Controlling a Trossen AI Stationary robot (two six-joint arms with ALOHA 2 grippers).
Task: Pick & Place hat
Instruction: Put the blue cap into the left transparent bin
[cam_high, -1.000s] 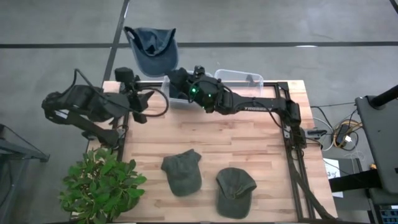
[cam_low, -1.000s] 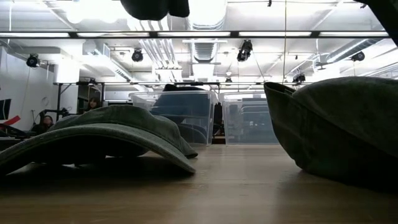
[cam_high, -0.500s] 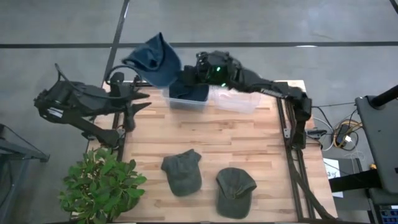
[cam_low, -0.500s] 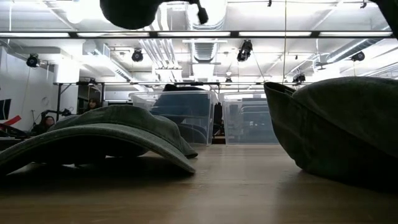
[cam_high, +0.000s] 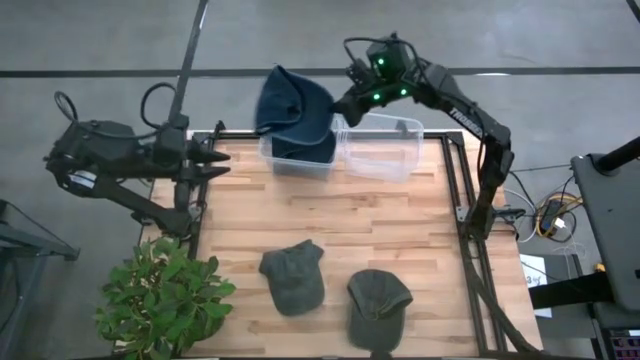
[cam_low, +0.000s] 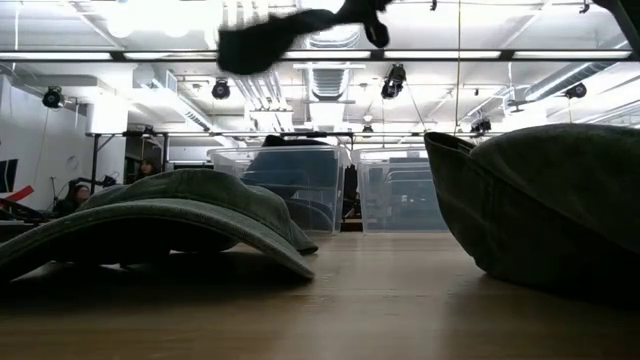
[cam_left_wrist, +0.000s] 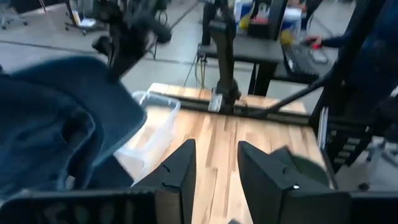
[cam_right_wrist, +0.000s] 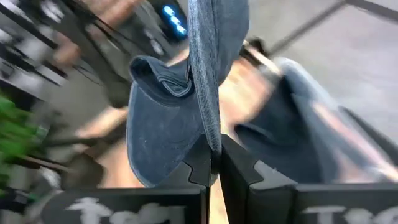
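Note:
A blue denim hat (cam_high: 293, 105) hangs in the air over the left clear bin (cam_high: 300, 160) at the table's far edge, held by my right gripper (cam_high: 345, 103), which is shut on it. In the low view the hat (cam_low: 265, 38) shows as a dark shape near the ceiling. Another dark blue hat (cam_high: 312, 150) lies inside that bin. Two green hats (cam_high: 293, 277) (cam_high: 378, 305) rest brim-down on the table's near half. My left gripper (cam_high: 218, 160) is open at the table's far-left corner and touches nothing; in its wrist view the blue hat (cam_left_wrist: 56, 118) fills the picture's left. My right gripper pinches a thin edge of the blue hat (cam_right_wrist: 211, 134) between its two fingers (cam_right_wrist: 200, 163). One layer of denim runs into the jaws. The hat is lifted clear of the bin and the table, and its crown (cam_right_wrist: 158, 130) bulges out to one side of the fingers.
A second clear bin (cam_high: 385, 150) stands to the right of the first. A potted plant (cam_high: 160, 295) sits at the table's near-left corner. A dark frame rail (cam_high: 470, 230) runs along the right edge. Bare wood lies in the table's middle (cam_high: 350, 215).
My right gripper has sunk a little and swung toward the table's right, carrying the blue hat from beyond the far-left corner to above the left bin; the hat has turned about as it went. My left arm has drawn back toward the left edge.

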